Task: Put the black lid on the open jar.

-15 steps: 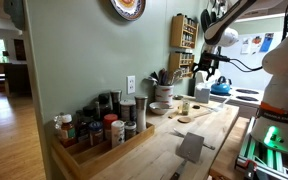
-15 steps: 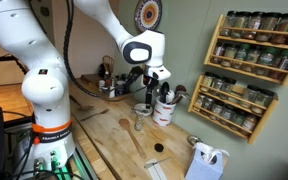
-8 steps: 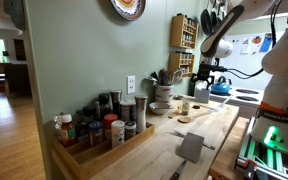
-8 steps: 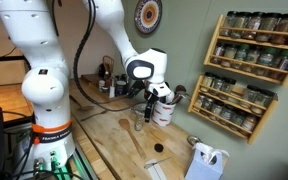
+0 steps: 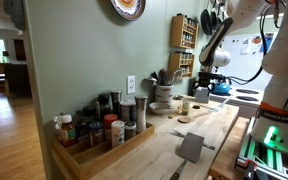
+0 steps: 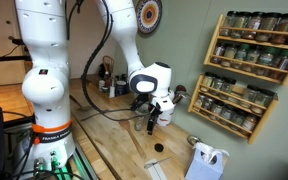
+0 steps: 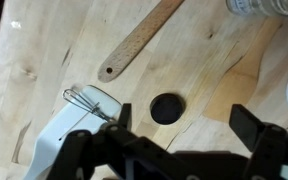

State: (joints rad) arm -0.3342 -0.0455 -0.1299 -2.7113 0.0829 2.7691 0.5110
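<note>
Counter, wooden (image 5: pixel 164 150), items listed left to right. Wooden tray (image 5: pixel 104 152) at the near left, holding grouped spice jars (image 5: pixel 92 130) with red and brown contents and dark caps. White crock (image 5: pixel 162 94) against the wall, holding upright utensils. The open jar (image 5: pixel 185 106), small clear glass with pale contents, stands uncapped just right of the crock. Blue kettle (image 5: pixel 221 88) farther right. Wall rack (image 6: pixel 242 62), its shelves filled with rows of spice jars. In the wrist view: wire whisk (image 7: pixel 92 100) lying on a white object at the left, wooden spoon handle (image 7: pixel 139 42) running diagonally above it, and the black lid (image 7: pixel 166 108) lying flat on bare wood to the right of the whisk, free of any jar. The lid also shows in an exterior view (image 6: pixel 156 147), on the near side of the arm and apart from it. Gripper (image 7: pixel 184 118), also visible at (image 6: pixel 151 120) and (image 5: pixel 206 90): fingers (image 7: pixel 249 125) spread wide, holding nothing, the lid in line between them, contact not shown. Change against half a second earlier: the arm has come lower over the counter; lid, jar and crock are unmoved.
</note>
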